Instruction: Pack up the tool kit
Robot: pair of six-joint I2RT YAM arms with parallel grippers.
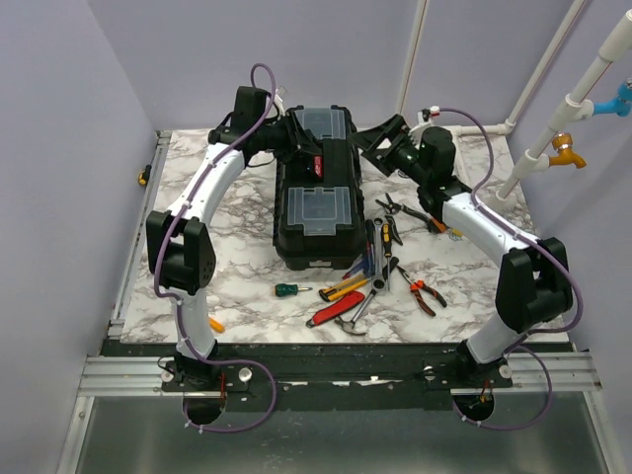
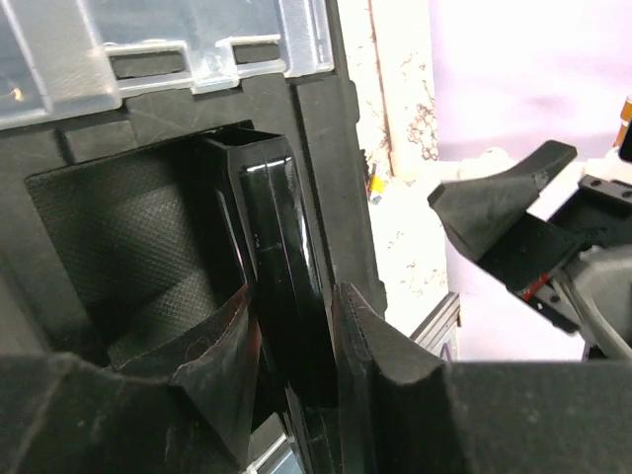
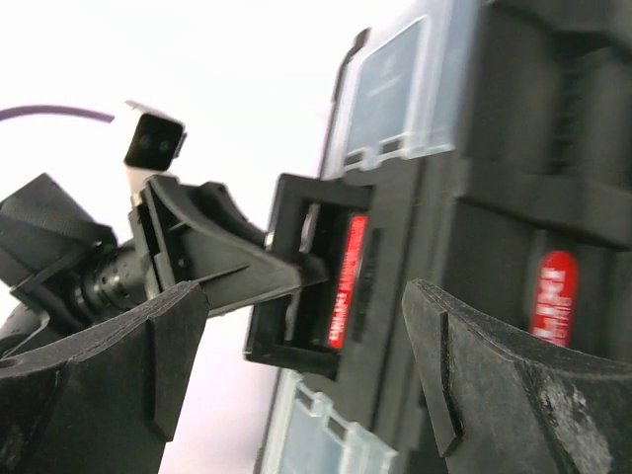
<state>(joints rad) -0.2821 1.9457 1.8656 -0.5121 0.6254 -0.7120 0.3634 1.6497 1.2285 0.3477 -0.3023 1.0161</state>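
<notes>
Left gripper (image 2: pixel 294 326) narrow, clamped on the handle (image 2: pixel 272 227) of the toolbox (image 1: pixel 316 212); right gripper (image 3: pixel 306 331) wide, empty, just right of that handle.

The marbled white bench (image 1: pixel 247 281) carries a black toolbox (image 1: pixel 316 237) at its middle. Loose tools lie by the box's near right corner: a green-handled screwdriver (image 1: pixel 287 289), a yellow-handled tool (image 1: pixel 343 288), a red-handled tool (image 1: pixel 331 314) and orange-handled pliers (image 1: pixel 423 294). Dark pliers (image 1: pixel 400 209) lie farther back.

The top view looks down on the whole table (image 1: pixel 247 267) — both wrist views (very close) share the toolbox handle (image 3: pixel 346 281).
</notes>
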